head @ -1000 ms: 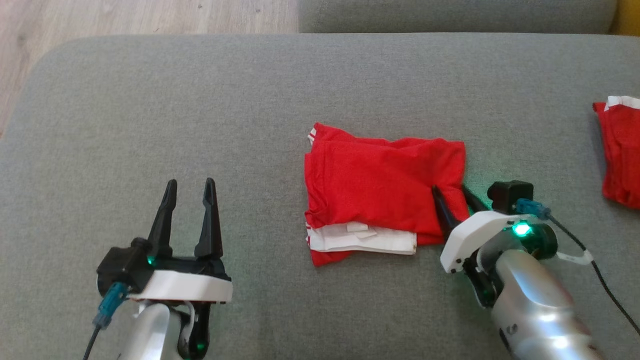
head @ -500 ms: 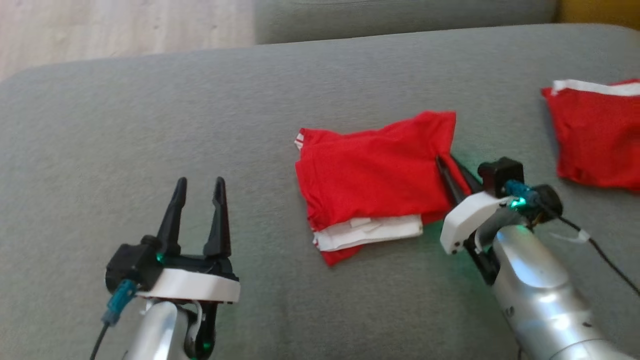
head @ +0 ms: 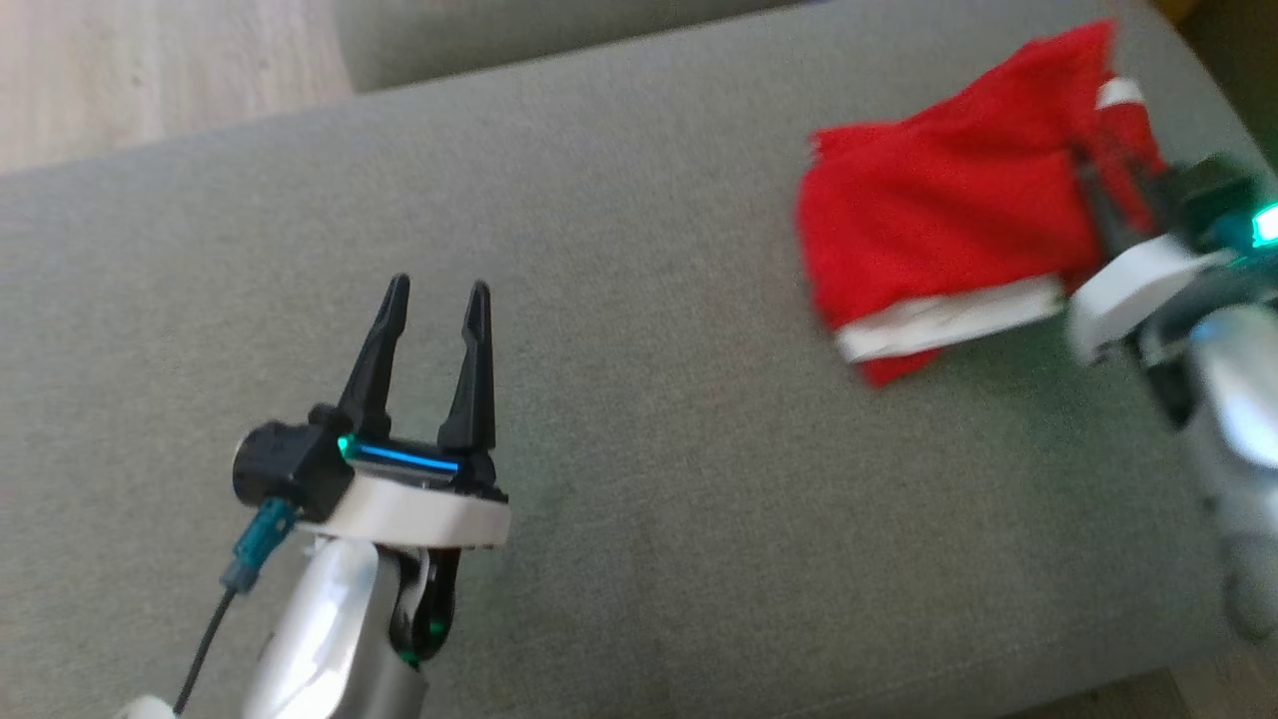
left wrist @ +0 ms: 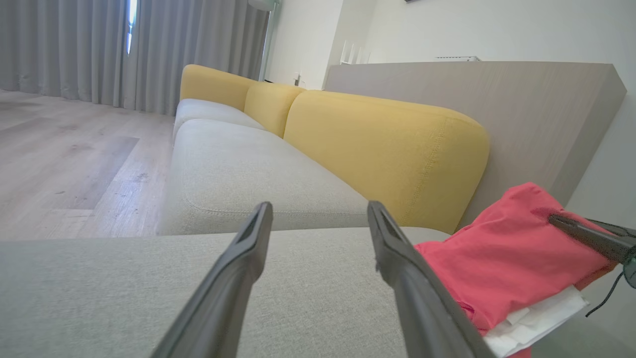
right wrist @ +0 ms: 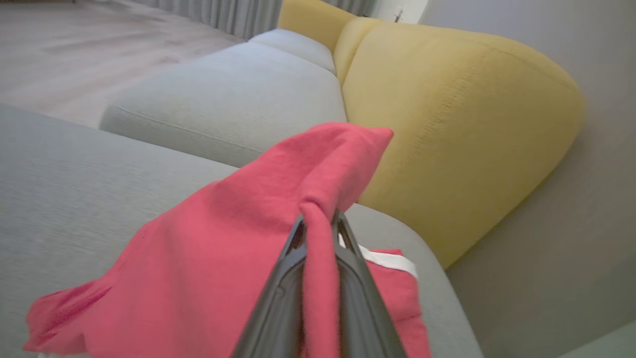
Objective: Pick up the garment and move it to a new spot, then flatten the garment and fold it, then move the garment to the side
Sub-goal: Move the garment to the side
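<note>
Our right fingers point(right wrist: 278, 303) pinch a bunched edge of the folded red garment point(head: 929, 240), which drapes ahead of and below them over the sofa seat point(head: 649, 449), likely so it carries sideways in one piece. Our left fingers point(head: 374, 350) stand spread and empty, well apart from it.

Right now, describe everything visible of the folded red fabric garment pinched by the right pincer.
The folded red fabric garment looks like soft knit cloth in layers, with a white band along its near edge. The right pincer is shut on a bunched fold at one corner, holding that side raised; the rest drapes onto the grey upholstered sofa seat.
</note>
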